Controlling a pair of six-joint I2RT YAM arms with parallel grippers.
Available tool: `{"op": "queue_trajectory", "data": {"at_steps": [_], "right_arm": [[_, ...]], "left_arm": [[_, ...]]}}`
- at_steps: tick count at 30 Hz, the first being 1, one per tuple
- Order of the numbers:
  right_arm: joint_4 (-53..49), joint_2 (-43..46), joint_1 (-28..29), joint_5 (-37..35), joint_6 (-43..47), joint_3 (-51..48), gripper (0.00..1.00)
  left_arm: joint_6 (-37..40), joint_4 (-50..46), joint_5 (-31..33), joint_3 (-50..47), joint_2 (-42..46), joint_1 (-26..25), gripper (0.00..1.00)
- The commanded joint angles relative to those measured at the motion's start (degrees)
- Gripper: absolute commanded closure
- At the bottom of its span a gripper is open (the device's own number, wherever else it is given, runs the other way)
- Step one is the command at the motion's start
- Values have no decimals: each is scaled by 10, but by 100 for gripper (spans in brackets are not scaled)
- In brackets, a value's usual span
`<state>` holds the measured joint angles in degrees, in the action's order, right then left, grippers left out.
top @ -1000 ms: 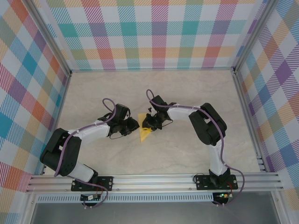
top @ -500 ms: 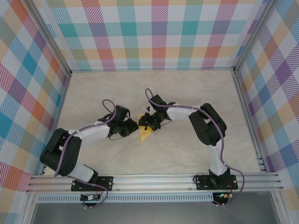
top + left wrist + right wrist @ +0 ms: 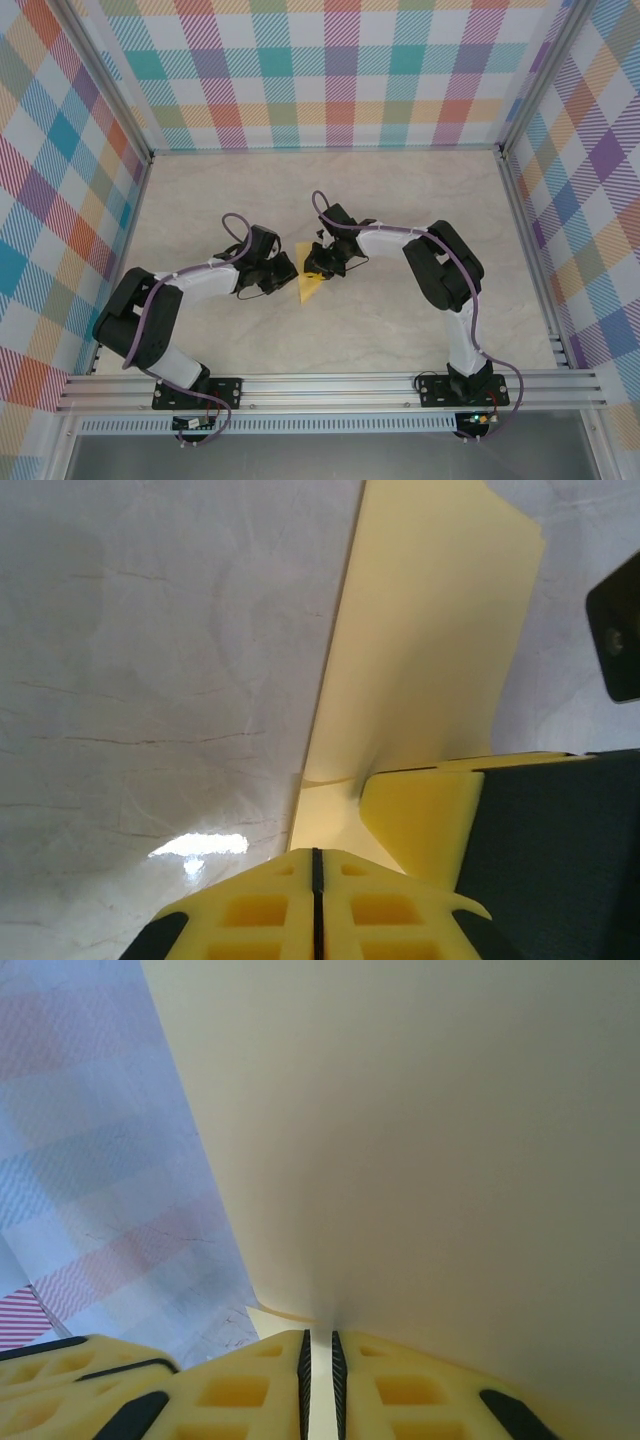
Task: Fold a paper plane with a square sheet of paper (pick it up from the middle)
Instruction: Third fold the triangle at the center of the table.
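Two hands over the yellow paper (image 3: 311, 289) at mid-worktop (image 3: 420, 200)
The left hand (image 3: 315, 865) is shut and empty, the right hand (image 3: 318, 1345) slightly open with the paper between its fingers

Yellow sheet of paper (image 3: 430, 650) is seen as thin, smooth, matt paper w/ soft creases. Table (image 3: 150, 680) is finished in a marble-look surface, smooth & glossy, w/ a glare spot. Fingers (image 3: 250, 910) of left gripper (image 3: 316, 855) & right gripper (image 3: 318, 1338) are moulded in matt yellow plastic. Frame rails (image 3: 330, 385) are made of brushed metal. Walls (image 3: 330, 70) are covered w/ matt checked print.
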<state>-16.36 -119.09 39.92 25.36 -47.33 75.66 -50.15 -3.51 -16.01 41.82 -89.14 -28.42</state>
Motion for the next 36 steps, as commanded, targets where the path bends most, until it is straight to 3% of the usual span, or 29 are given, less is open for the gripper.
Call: {"op": "queue_trajectory", "data": {"at_steps": [1, 19, 26, 36], "right_arm": [[-11, -9, 1, -16, 3, -7, 86], [18, 20, 1, -6, 0, -23, 86], [70, 93, -4, -4, 13, -76, 80], [134, 98, -4, 25, 23, -143, 84]], "left_arm": [[-2, 28, -27, 21, -24, -4, 93], [33, -4, -9, 46, -76, -4, 95], [39, -13, -7, 47, -85, -4, 96], [43, -30, 12, 51, -83, -4, 96]]}}
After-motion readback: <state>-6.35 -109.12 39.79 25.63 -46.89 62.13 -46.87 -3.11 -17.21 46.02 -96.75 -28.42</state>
